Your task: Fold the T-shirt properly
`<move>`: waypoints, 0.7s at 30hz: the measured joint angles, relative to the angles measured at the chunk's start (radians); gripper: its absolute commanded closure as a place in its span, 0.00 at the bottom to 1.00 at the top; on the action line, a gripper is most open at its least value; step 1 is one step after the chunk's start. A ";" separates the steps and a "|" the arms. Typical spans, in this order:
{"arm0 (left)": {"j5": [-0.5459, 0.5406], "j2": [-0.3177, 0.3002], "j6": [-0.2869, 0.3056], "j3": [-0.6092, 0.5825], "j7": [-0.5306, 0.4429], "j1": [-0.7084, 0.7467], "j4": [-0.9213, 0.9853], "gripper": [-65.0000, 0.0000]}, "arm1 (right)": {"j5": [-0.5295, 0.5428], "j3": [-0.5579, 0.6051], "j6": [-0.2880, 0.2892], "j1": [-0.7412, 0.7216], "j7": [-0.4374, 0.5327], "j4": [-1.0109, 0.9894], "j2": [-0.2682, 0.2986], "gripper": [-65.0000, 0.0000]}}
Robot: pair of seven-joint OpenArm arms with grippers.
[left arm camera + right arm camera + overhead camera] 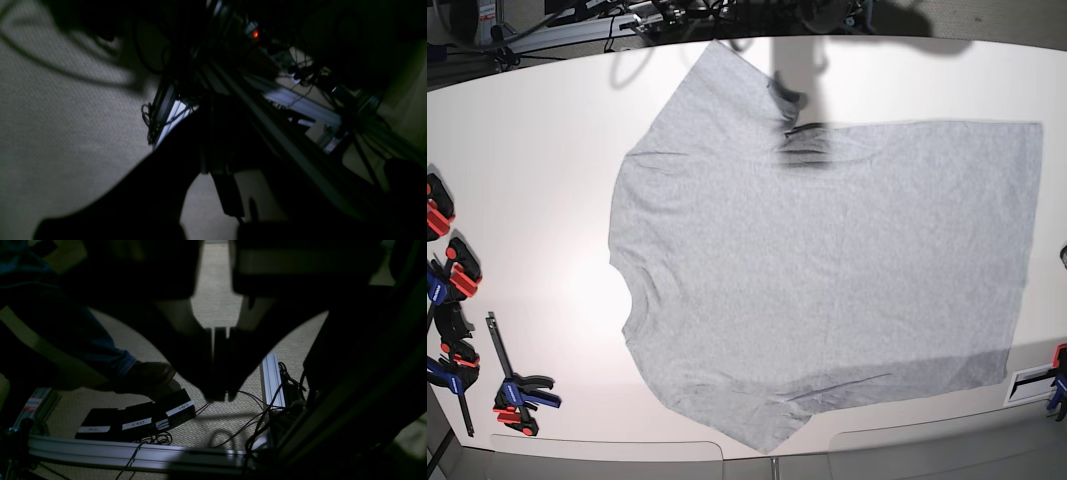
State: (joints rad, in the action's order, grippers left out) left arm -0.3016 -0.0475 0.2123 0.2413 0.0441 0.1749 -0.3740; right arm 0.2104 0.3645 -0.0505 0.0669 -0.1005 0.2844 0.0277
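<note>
The right gripper [218, 396] hangs below the table with its jaws together on nothing; just beyond its tips lie labelled black boxes [140, 421] on carpet [217, 306], a shoe [148, 375] beside them. The left gripper is a dark shape, shut. Well away from both, the T-shirt [827, 280] lies flat on the table [527, 200], plain side up.

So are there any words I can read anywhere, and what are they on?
"START": upside-down white label, right black box.
"ZERO", probably: white label, middle black box.
Left black box label: too blurred to read.
T-shirt: no lettering showing.
</note>
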 measured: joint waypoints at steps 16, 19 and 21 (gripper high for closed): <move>-0.001 0.000 0.002 0.000 0.004 0.082 -0.111 1.00 | -0.001 0.000 0.000 0.000 0.003 0.001 0.000 1.00; -0.001 0.000 0.002 0.000 0.004 0.082 -0.111 1.00 | -0.001 0.000 0.000 0.000 0.003 0.001 0.000 1.00; -0.001 0.000 0.002 0.000 0.004 0.082 -0.111 1.00 | -0.001 0.000 0.000 0.000 0.005 0.001 0.000 1.00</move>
State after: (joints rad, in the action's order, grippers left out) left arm -0.3023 -0.0471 0.2138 0.2413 0.0483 0.2573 -0.4847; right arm 0.2096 0.3645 -0.0509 0.0666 -0.0952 0.2855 0.0280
